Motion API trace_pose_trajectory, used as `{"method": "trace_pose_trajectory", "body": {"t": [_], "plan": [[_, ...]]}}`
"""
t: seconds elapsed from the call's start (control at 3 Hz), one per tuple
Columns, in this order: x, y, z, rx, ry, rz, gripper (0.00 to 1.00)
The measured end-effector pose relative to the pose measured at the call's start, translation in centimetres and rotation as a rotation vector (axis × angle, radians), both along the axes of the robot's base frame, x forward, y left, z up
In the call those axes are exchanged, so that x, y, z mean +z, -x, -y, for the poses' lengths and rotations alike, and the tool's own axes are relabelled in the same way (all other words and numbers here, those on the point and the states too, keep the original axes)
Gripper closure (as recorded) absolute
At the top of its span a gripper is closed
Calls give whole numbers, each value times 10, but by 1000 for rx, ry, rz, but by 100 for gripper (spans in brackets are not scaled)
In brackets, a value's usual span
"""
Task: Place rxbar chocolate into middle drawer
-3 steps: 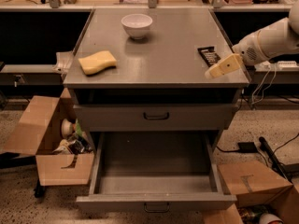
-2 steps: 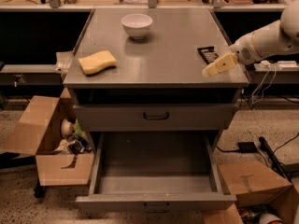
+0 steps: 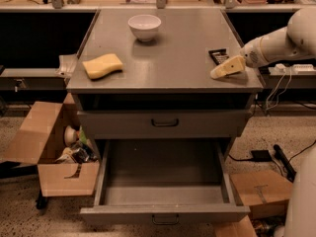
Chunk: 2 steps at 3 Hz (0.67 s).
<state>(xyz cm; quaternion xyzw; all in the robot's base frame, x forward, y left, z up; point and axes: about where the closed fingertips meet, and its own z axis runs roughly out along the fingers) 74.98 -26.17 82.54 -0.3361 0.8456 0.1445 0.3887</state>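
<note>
The rxbar chocolate (image 3: pixel 218 56), a flat black bar, lies near the right edge of the grey cabinet top (image 3: pixel 173 53). My gripper (image 3: pixel 223 69) reaches in from the right on a white arm and sits just in front of the bar, low over the top. The middle drawer (image 3: pixel 165 186) is pulled wide open below and its inside is bare. The like grey drawer above it (image 3: pixel 165 123) is closed.
A yellow sponge (image 3: pixel 102 65) lies at the top's left front. A white bowl (image 3: pixel 144 26) stands at the back middle. An open cardboard box (image 3: pixel 54 147) with clutter stands on the floor at left; another box (image 3: pixel 259 191) and cables lie at right.
My gripper has shifted a little to the left along the cabinet top's right side, closer to the front of the bar. The bar, sponge, bowl and drawers have not moved.
</note>
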Motion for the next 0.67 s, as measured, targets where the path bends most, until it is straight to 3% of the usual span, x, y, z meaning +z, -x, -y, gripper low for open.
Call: {"method": "trace_pose_trajectory", "body": {"t": [0.33,0.67], "plan": [[-7,-15,-5,-2,-13,-3,18],[-6,-17,-7,-2,-16,-5,42]]}}
